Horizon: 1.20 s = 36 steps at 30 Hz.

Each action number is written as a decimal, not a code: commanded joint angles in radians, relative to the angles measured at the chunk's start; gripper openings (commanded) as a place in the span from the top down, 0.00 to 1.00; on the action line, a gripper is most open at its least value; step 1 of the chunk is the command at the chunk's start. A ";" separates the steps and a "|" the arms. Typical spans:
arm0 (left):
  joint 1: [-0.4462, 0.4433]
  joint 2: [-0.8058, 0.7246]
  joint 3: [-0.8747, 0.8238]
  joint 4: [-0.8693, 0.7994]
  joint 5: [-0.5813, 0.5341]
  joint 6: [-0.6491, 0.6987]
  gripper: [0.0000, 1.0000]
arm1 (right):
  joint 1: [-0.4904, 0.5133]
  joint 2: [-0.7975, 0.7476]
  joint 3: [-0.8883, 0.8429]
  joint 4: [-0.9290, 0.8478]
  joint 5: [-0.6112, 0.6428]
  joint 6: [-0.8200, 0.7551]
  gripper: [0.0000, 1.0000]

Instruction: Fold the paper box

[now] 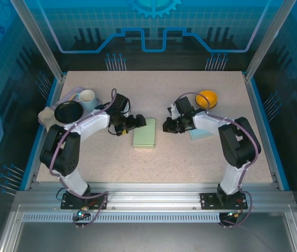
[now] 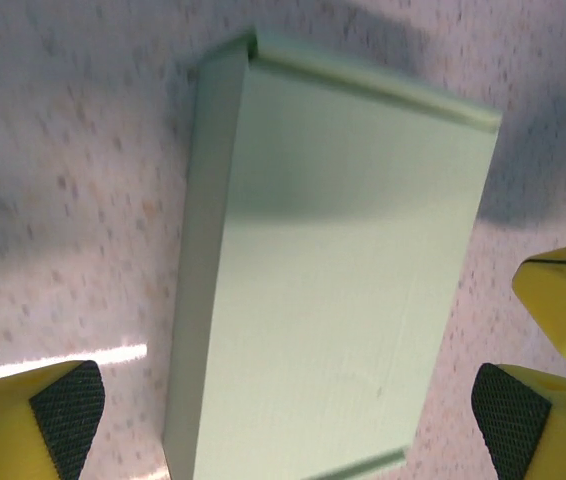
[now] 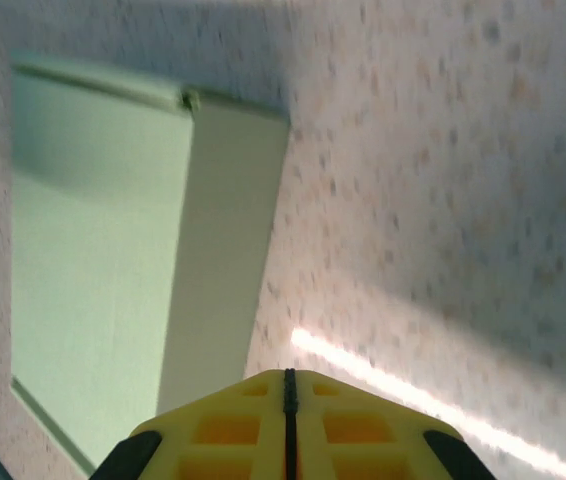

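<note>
There, paper box (image 1: 144,133) flat between the left hand (image 1: 136,122) and right hand (image 1: 166,126).

This was a robotics lab test cell. Two robot arms (image 1: 80,134) were bolted to an aluminium rail (image 1: 154,202) along the near edge of a speckled surface (image 1: 159,100) trimmed in blue. Slanted metal posts (image 1: 37,37) rose from its far corners, and the walls (image 1: 85,21) behind carried a blue printed pattern of a gear (image 1: 154,5) and circuit-like lines.
</note>
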 commanded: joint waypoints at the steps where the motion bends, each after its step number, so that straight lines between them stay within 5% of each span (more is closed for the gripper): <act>1: -0.057 -0.026 -0.075 0.043 0.037 -0.063 0.01 | 0.043 -0.044 -0.074 0.000 -0.058 0.029 0.91; 13: -0.136 0.033 -0.100 0.133 0.011 -0.153 0.02 | 0.189 -0.020 -0.202 0.399 -0.153 0.277 0.91; 24: -0.128 0.045 -0.083 0.136 -0.025 -0.168 0.02 | 0.264 -0.069 -0.325 0.688 -0.069 0.496 0.93; 29: -0.019 0.008 -0.050 -0.018 -0.116 -0.129 0.02 | 0.243 -0.154 -0.290 0.334 0.062 0.314 0.87; 33: 0.047 -0.078 -0.067 -0.131 -0.219 -0.125 0.01 | 0.238 -0.203 -0.142 -0.017 0.235 0.016 0.63; 36: 0.043 -0.152 -0.129 -0.131 -0.225 -0.172 0.03 | 0.233 -0.163 0.005 -0.173 0.345 -0.160 0.60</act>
